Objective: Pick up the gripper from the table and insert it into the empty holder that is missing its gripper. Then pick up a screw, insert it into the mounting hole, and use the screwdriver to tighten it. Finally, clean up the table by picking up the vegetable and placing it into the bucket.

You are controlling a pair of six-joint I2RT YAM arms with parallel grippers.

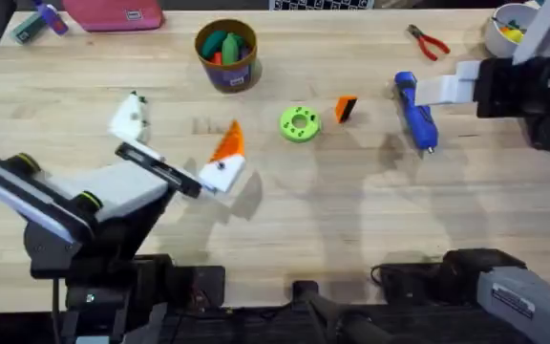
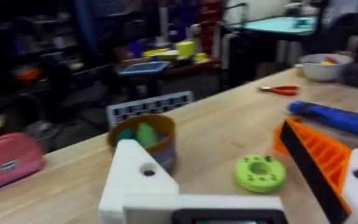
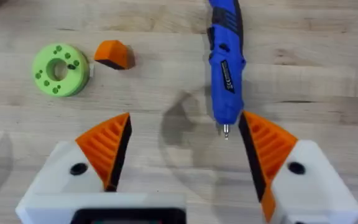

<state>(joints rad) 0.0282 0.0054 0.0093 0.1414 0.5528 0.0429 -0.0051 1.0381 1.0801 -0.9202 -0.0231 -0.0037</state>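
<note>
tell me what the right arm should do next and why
Probably shift the right gripper over the orange gripper piece and lower onto it. Its fingers are open and empty, the piece lies loose beside the green ring, and the left arm's holder has a bare white mount with an open hole.

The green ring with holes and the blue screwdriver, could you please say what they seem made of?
The flat bright-green ring with holes looks like matte plastic, possibly printed: uniform colour, dull surface. The blue pen-shaped screwdriver seems glossy moulded plastic, given its highlights, with a thin metal tip.
</note>
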